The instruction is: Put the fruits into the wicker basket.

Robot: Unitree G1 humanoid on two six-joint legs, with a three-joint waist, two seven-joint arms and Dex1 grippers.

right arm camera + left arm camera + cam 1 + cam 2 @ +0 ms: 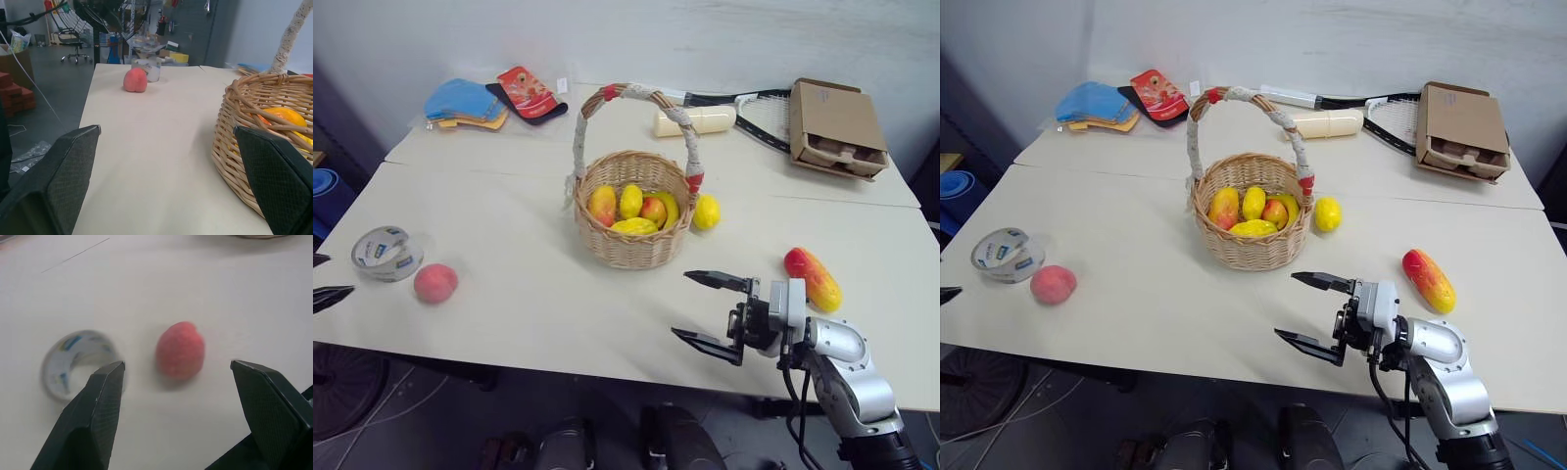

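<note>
The wicker basket (632, 249) stands mid-table with several yellow and red-orange fruits (630, 202) inside. A yellow lemon (706, 211) lies on the table against its right side. A red-and-yellow mango (813, 278) rests at the right, just beyond my right gripper (681, 305), which is open and empty and points left toward the basket (254, 147). A pink peach (435, 283) sits at the left beside a tape roll. My left gripper (177, 364) is open at the table's left edge, the peach (180, 350) lying just past its fingertips, untouched.
The grey tape roll (384, 253) lies close to the peach's left. At the back are a cream cylinder (695, 120), a racket (759, 110), a brown cardboard box (837, 127), blue cloths (462, 100) and a red pouch (527, 93).
</note>
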